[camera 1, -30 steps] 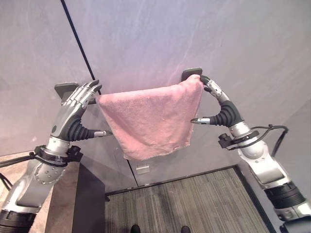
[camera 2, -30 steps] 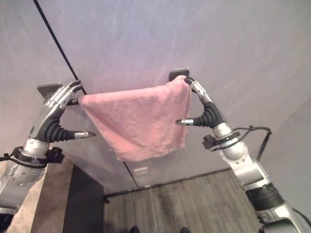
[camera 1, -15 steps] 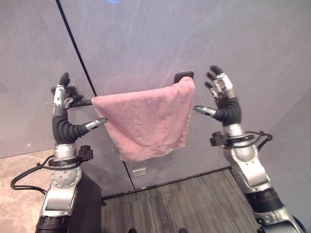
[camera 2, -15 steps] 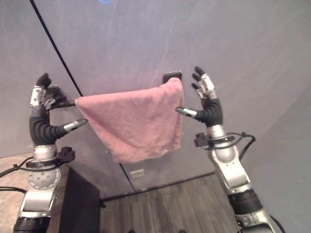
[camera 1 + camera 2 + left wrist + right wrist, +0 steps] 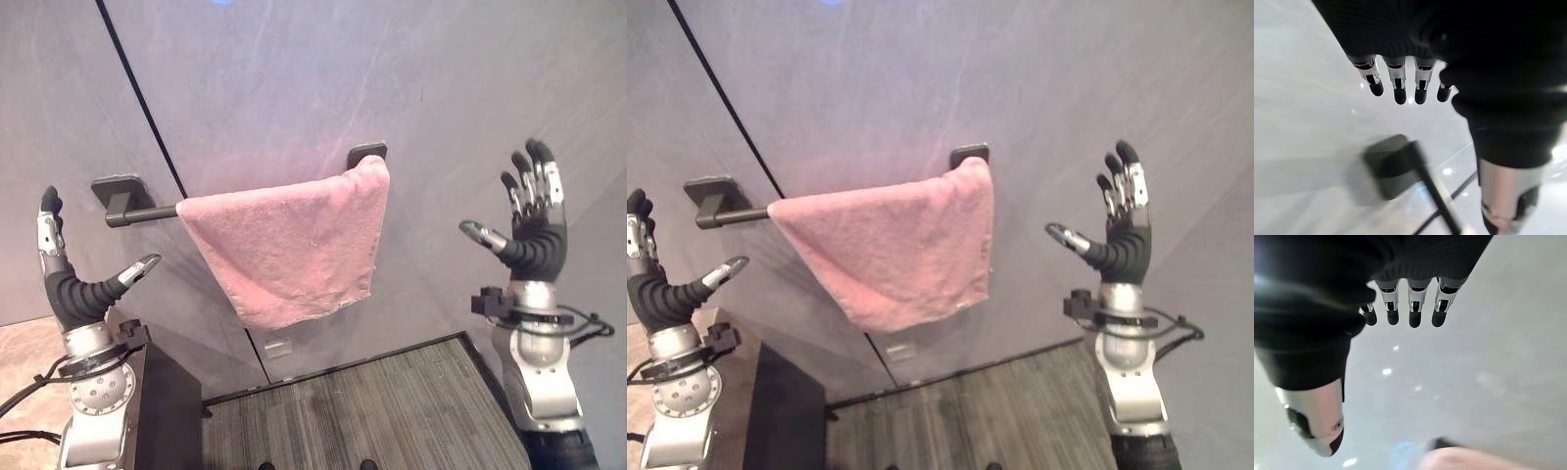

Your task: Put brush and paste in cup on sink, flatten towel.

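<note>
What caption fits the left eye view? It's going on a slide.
Pink towel draped over the wall rail, left hand and right hand raised open on either side.

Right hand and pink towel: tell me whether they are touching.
Apart. In the left eye view, the open right hand is raised beside the towel, with bare grey wall plainly between its thumb and the towel's edge.

Grey wall panels (image 5: pixel 294 78) fill the background, with a thin dark seam (image 5: pixel 137 98) running diagonally down the left part. Dark towel bar (image 5: pixel 147 210) on the wall with dark mounting brackets, one at the left end (image 5: pixel 116 186), one at the right (image 5: pixel 365 153). Small pale plate (image 5: pixel 279 347) low on the wall. Striped grey carpet (image 5: pixel 392 411) below. Dark cabinet side (image 5: pixel 171 411) at lower left, tan stone-look top (image 5: pixel 24 357) beside it.
</note>
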